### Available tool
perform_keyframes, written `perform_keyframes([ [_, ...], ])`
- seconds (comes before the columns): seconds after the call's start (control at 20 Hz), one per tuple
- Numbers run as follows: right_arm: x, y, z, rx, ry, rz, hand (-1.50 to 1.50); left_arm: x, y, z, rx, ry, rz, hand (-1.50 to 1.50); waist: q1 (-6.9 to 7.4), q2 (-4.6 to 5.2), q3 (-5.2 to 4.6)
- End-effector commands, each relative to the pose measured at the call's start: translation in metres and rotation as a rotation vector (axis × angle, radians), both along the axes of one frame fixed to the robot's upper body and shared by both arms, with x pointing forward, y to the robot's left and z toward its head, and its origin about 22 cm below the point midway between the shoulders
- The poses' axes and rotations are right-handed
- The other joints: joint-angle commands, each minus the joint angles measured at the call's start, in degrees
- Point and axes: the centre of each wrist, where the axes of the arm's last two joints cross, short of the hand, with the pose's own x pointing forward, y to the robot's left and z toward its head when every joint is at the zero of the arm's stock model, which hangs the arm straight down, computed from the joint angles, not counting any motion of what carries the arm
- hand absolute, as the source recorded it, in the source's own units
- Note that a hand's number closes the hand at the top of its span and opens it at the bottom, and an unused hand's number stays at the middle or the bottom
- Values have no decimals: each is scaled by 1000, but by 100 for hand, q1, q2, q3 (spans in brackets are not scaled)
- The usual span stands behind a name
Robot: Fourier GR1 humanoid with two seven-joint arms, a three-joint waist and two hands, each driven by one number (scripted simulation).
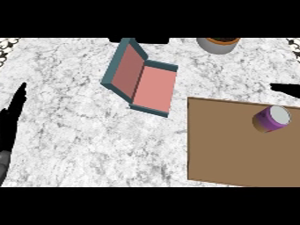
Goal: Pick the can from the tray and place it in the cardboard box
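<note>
A purple can [271, 118] with a pale grey lid stands near the far right corner of the flat brown tray [236, 154]. To the tray's upper left lies the box [153, 88], teal outside and pink inside, with its lid [126, 68] tilted open to the left. My right hand [295, 91] comes in from the right edge with straight black fingers. It is just beyond the tray's far edge, to the can's upper right, and does not touch it. Another dark bit of it shows by the tray's right edge. My left hand [3, 127] rests open at the left edge, fingers up.
A grey pot [218, 44] with an orange rim stands at the far edge, right of the box. A dark object [139, 40] sits at the counter's back behind the box. White marble counter [67, 110] lies between my left hand and the box.
</note>
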Motion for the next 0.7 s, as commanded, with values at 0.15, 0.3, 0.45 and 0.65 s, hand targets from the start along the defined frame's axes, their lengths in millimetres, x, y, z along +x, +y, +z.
perform_keyframes([
  [0.15,32,26,2,-93,86,77,-150,2,-1,-11,-2,9,32,0,-132,-38,-6],
  [0.3,40,28,-3,-82,74,75,-150,-6,5,-5,17,2,26,0,-95,-35,-3],
  [0.45,32,40,-33,-74,86,100,-150,-10,5,-10,12,6,28,0,-158,-48,-6],
  [0.65,40,43,-31,-102,101,87,-150,8,-15,4,-10,9,24,0,-138,-36,-3],
])
